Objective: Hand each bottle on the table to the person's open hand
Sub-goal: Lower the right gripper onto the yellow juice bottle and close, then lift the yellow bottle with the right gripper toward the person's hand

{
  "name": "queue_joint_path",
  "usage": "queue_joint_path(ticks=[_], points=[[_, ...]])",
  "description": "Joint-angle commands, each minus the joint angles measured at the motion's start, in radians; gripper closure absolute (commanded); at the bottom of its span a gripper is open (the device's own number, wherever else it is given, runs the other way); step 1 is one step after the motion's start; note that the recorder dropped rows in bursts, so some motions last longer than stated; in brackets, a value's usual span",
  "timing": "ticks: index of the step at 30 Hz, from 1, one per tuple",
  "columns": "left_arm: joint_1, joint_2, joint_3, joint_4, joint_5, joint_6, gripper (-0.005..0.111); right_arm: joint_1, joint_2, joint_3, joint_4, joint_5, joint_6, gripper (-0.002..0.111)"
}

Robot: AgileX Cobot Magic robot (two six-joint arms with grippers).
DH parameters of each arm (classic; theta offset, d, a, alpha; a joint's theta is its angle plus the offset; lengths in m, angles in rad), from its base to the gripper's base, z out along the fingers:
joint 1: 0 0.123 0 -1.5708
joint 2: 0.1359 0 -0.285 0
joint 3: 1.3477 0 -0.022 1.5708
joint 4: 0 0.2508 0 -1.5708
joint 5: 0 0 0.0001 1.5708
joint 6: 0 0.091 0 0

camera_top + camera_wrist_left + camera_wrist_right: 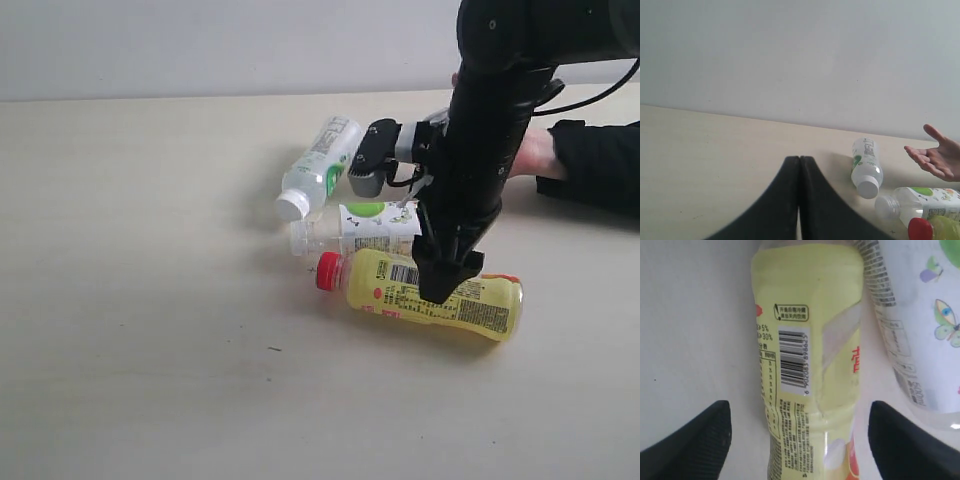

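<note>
When taking yellow bottle, expect light, stiff plastic with slick label; grip across mid-body near barcode. Find it lying sideways on table, just beside one clear bottle, with second clear bottle farther back. Count three bottles, one open hand beyond. Note right gripper jaws spread wide astride it; left gripper jaws pressed together, empty.

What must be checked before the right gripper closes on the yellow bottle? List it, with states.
1. Right gripper open, straddling the yellow bottle: ok.
2. Yellow bottle lying flat on the table: ok.
3. Finger clearance from the clear bottle alongside: cannot tell.
4. Person's open hand palm up, free: ok.
5. Left gripper shut, out of the way: ok.
</note>
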Motion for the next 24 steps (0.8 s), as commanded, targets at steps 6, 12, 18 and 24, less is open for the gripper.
queue_joint_path(ticks=[6,12,18,24], points=[[0.001,-0.006,-0.001,0.005,-0.004,0.001,0.106,0.003,0.072,-0.011,0.01,-0.007,0.018,0.036],[0.001,-0.006,-0.001,0.005,-0.004,0.001,0.106,0.003,0.112,-0.011,0.01,-0.05,0.018,0.036],[0.001,-0.006,-0.001,0.005,-0.004,0.001,0.106,0.003,0.149,-0.011,0.01,-0.066,0.018,0.036],[0.001,-0.006,-0.001,0.005,-0.004,0.001,0.106,0.003,0.157,-0.011,0.018,-0.052,0.068,0.063]])
